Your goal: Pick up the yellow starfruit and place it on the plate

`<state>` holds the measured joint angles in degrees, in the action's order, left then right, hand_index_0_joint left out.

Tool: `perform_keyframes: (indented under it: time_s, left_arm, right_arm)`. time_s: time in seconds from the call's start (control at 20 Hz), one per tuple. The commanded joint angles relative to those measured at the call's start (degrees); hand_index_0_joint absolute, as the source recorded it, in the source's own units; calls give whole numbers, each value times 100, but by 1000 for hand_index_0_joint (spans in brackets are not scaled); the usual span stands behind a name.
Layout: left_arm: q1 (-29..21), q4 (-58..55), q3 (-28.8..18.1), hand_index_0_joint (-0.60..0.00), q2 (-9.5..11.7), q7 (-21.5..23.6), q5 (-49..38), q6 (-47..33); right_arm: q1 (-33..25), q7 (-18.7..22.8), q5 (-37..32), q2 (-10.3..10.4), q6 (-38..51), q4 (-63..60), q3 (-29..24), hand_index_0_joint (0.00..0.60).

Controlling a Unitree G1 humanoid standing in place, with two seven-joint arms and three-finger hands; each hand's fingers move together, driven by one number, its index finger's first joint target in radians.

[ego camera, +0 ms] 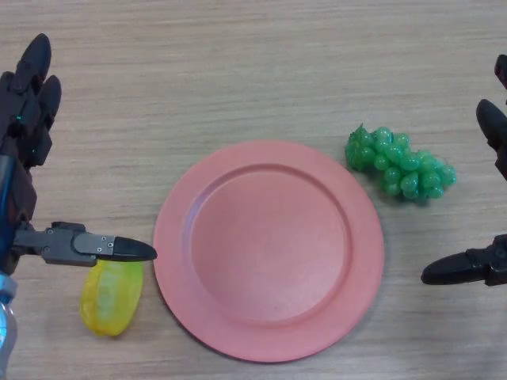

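A pale wooden surface (238, 71) with fine horizontal grain fills the whole head view from edge to edge. Soft, even light falls across it, casting only faint shadows. No wall, floor or window shows anywhere beyond it.

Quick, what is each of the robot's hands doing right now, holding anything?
Left hand: open, holding nothing; its thumb reaches over the yellow starfruit beside the plate.
Right hand: open, empty, at the table's right edge.
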<state>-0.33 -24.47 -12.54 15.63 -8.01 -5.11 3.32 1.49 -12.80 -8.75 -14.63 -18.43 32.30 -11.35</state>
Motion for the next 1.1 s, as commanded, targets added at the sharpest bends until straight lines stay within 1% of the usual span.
perform_keyframes:
  time_s: [0.05, 0.3, 0.35, 0.4, 0.45, 0.5, 0.6, 0.7, 0.75, 0.8, 0.85, 0.9, 0.95, 1.0, 1.05, 1.1]
  left_arm:
    - [-77, -379, -376, 0, 171, -81, -21, -779]
    - [76, -543, -373, 0, 108, -270, 43, -749]
    - [164, -621, -448, 0, 119, -451, 38, -673]
    - [194, -649, -491, 0, 126, -521, 54, -630]
    - [280, -631, -619, 0, 143, -724, 194, -606]
    - [298, -587, -688, 0, 164, -786, 329, -672]
    - [310, -366, -875, 0, 243, -969, 687, -904]
    - [345, -221, -1054, 0, 337, -1248, 901, -949]
    - [443, -168, -1164, 0, 353, -1571, 1025, -914]
    - [473, -109, -1196, 0, 357, -1684, 1113, -962]
    - [566, -20, -1275, 0, 314, -1782, 1237, -1113]
    - [644, -28, -1300, 0, 291, -1865, 1307, -1102]
    - [770, 28, -1290, 0, 197, -1953, 1512, -1105]
    - [846, 77, -1286, 0, 151, -2000, 1577, -1134]
    - [925, 313, -1288, 0, 98, -1932, 1735, -1359]
    - [941, 435, -1300, 0, 95, -1884, 1779, -1459]
  right_arm:
    - [-185, 118, -60, -166, 729, 376, -285, 0]
    - [-205, 94, 47, -169, 789, 365, -240, 0]
    - [-251, 92, 46, -176, 781, 306, -208, 0]
    - [-260, 83, 31, -180, 758, 304, -199, 0]
    - [-282, 95, 44, -176, 765, 283, -154, 0]
    - [-292, 98, 74, -176, 788, 262, -122, 0]
    - [-369, 104, 78, -189, 774, 216, -84, 0]
    - [-351, 70, 82, -180, 754, 176, -41, 0]
    - [-329, 63, 106, -170, 764, 147, -25, 0]
    - [-310, 51, 120, -166, 791, 134, -25, 0]
    - [-320, 38, 163, -171, 777, 112, -11, 0]
    - [-347, 44, 187, -177, 770, 90, -1, 0]
    - [-401, 68, 227, -179, 779, 64, 40, 0]
    - [-420, 75, 238, -177, 778, 54, 65, 0]
    - [-470, 78, 225, -176, 774, 0, 106, 0]
    - [-508, 87, 206, -179, 744, -20, 116, 0]
